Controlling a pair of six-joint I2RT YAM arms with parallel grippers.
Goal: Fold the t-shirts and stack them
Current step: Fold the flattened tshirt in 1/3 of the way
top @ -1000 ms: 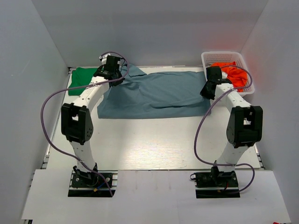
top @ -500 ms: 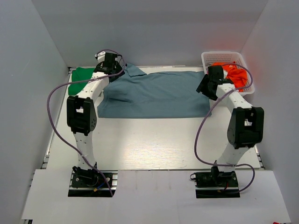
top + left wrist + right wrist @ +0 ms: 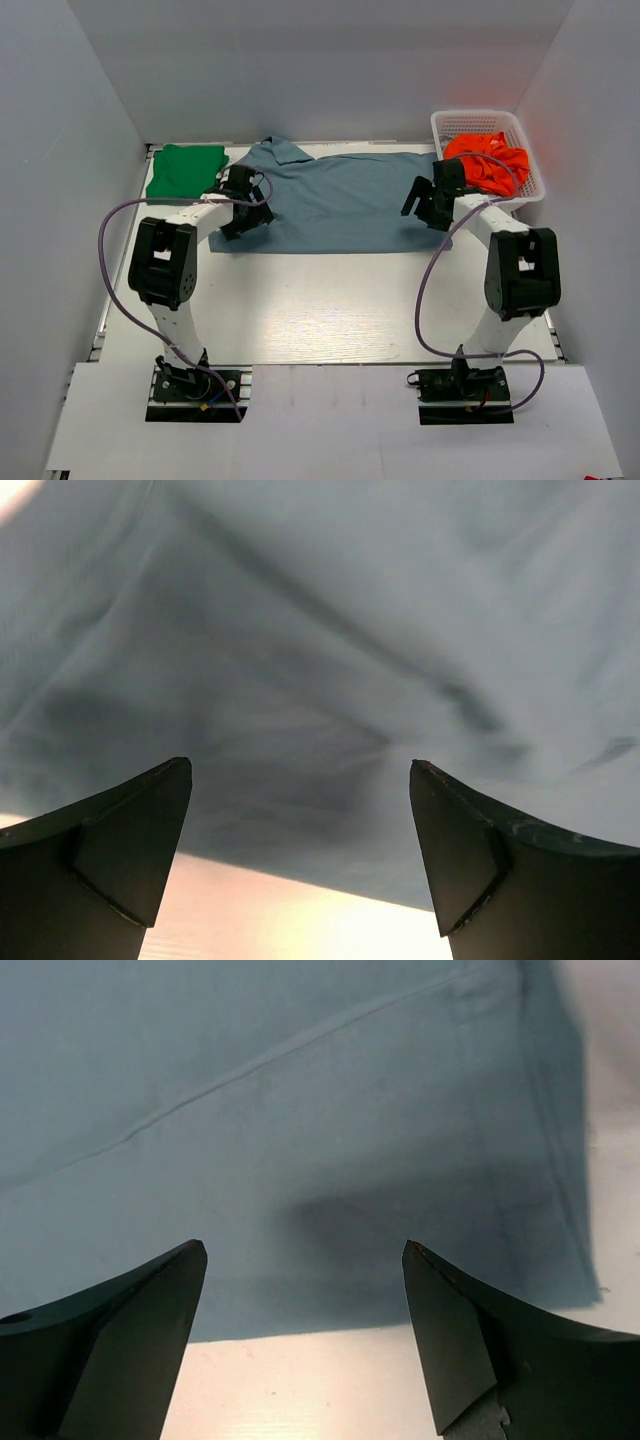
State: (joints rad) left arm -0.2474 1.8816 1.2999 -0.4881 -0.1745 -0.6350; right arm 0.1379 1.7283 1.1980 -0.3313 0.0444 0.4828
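A slate-blue t-shirt (image 3: 335, 200) lies spread flat across the far half of the table, a sleeve at the back left. A bright green t-shirt (image 3: 184, 168) lies folded at the far left. My left gripper (image 3: 240, 212) hovers open over the blue shirt's left front part, with only cloth (image 3: 300, 660) and the shirt's near edge below it. My right gripper (image 3: 424, 205) is open too, above the shirt's right front corner; the hem (image 3: 380, 1310) runs between its jaws. Neither gripper holds anything.
A white basket (image 3: 468, 123) with orange cloth (image 3: 490, 163) stands at the back right, just behind the right arm. Bare pale tabletop (image 3: 320, 300) stretches from the shirt's near edge to the arm bases. White walls close in the left, right and back.
Both grippers have opened and let go of the blue shirt. They have drawn back from the far edge toward the shirt's near edge. The shirt now lies flatter.
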